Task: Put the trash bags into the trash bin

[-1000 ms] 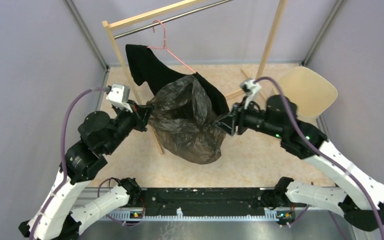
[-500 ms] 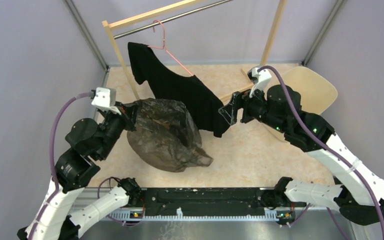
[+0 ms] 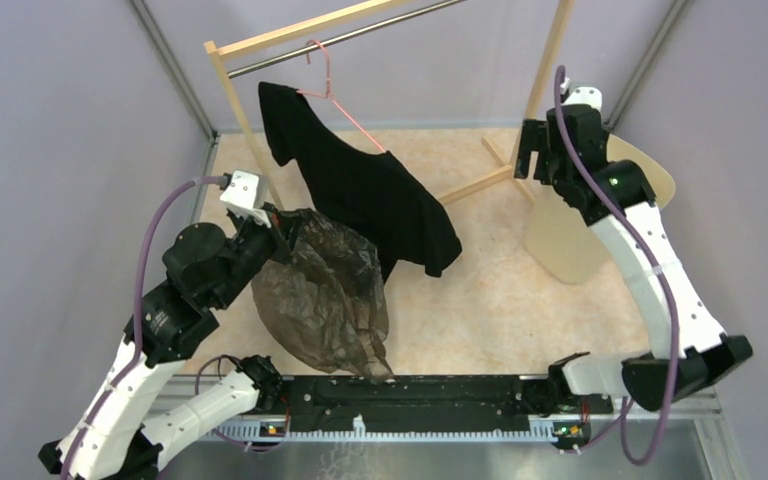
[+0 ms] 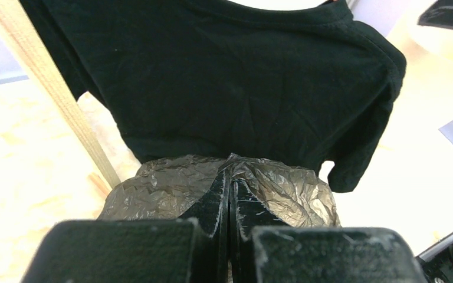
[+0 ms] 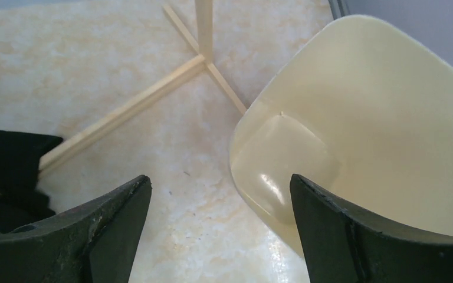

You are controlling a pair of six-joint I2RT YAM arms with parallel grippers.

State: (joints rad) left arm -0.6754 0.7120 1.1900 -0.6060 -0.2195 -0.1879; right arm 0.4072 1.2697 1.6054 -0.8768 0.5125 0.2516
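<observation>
The brown-grey translucent trash bag (image 3: 325, 300) hangs from my left gripper (image 3: 278, 225) at the left, drooping down toward the near rail. In the left wrist view the gripper (image 4: 230, 177) is shut on a gathered fold of the bag (image 4: 165, 186), just below the black T-shirt. My right gripper (image 3: 528, 158) is open and empty at the back right, above the left rim of the cream trash bin (image 3: 560, 250). In the right wrist view the gripper (image 5: 219, 180) stands wide open, with the bin's open mouth (image 5: 383, 112) to its right.
A black T-shirt (image 3: 370, 190) on a pink hanger (image 3: 325, 85) hangs from the wooden clothes rack (image 3: 235, 100) between the arms. The rack's right post (image 3: 545, 70) and floor braces (image 5: 153, 94) stand just left of the bin. Grey walls close both sides.
My right gripper let go of the bag and swung back right, over the bin's rim. The bag now hangs from the left gripper alone and has dropped toward the near left.
</observation>
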